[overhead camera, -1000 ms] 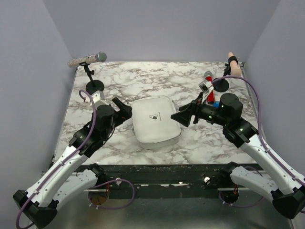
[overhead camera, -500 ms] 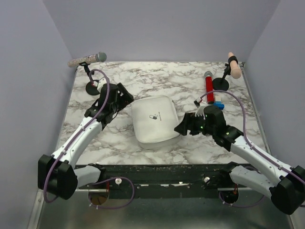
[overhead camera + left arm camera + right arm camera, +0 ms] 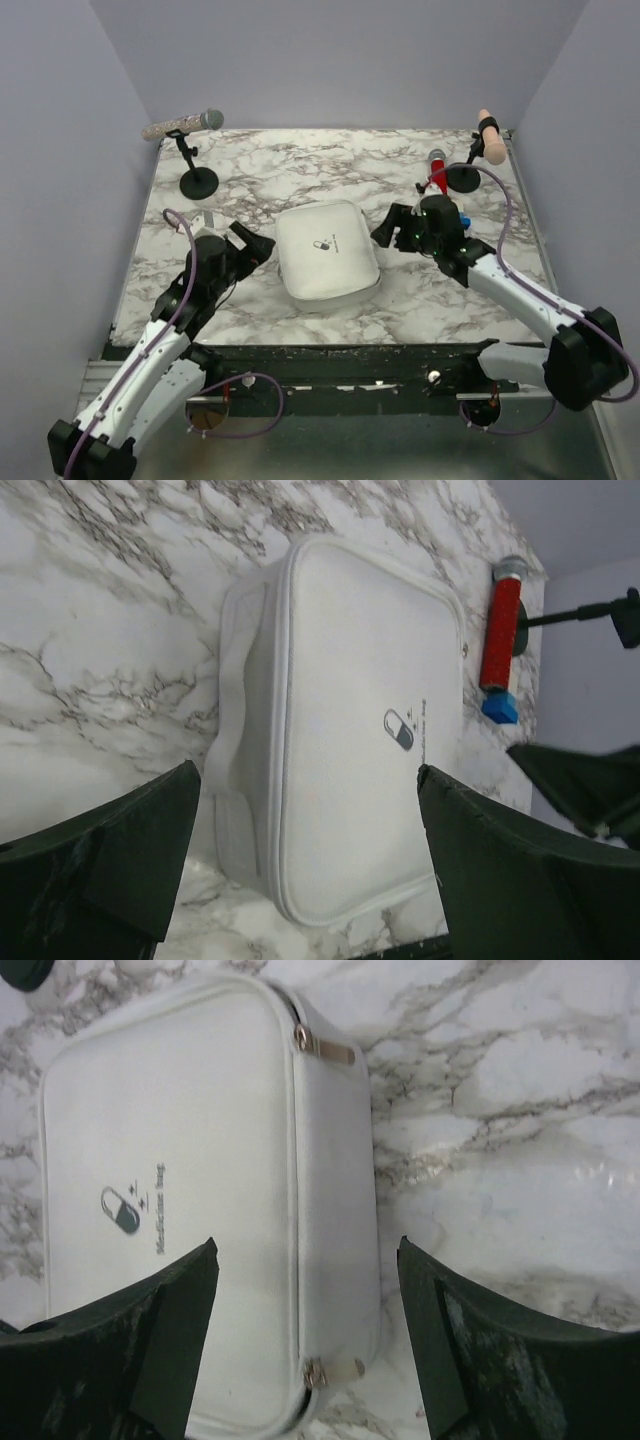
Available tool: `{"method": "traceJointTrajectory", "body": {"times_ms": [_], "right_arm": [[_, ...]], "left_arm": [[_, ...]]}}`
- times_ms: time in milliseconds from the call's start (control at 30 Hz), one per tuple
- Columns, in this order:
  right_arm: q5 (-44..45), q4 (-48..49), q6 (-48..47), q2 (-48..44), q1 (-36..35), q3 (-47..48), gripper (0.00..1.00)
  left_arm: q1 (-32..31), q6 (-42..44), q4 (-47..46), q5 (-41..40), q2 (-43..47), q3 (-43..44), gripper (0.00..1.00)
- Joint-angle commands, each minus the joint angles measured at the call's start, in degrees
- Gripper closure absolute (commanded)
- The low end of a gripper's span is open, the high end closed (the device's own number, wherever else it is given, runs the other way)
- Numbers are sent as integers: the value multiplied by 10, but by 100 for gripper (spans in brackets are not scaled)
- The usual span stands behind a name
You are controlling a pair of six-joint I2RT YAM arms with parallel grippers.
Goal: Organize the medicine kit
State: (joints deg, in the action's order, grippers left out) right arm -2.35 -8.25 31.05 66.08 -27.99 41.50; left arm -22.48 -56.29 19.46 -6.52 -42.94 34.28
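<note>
The right arm is covering much of the red tube (image 3: 437, 172) near the table's (image 3: 250, 165) far right corner. The medicine kit (image 3: 327, 251) is lying closed at the table's middle, lid up. It is nearly square, so its long axis is unclear. Its handle (image 3: 235, 730) is facing the left edge. The left gripper (image 3: 255, 243) and right gripper (image 3: 386, 226) are hanging wide open beside it, gripping nothing.

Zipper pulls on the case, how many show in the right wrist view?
2, both on the case side wall: one pull at the upper corner, one pull at the lower corner. Others may be hidden elsewhere.
</note>
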Motion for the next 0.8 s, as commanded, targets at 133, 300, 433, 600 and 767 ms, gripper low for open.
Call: {"method": "traceJointTrajectory", "body": {"times_ms": [133,300,433,600,767], "right_arm": [[-26,55,-21,233,32,181,25],[-13,57,-28,287,49,250,23],[-33,55,-70,351,52,362,21],[-122,-17,-88,489,52,516,27],[-200,-66,-96,577,53,573,39]], "left_arm": [[-100,-67,-8,-18,71,-107,7],[-100,-63,-55,-5,52,-130,13],[-101,-51,-74,18,65,-141,39],[-106,28,-28,57,55,-108,93],[-125,110,17,136,46,-75,100]]}}
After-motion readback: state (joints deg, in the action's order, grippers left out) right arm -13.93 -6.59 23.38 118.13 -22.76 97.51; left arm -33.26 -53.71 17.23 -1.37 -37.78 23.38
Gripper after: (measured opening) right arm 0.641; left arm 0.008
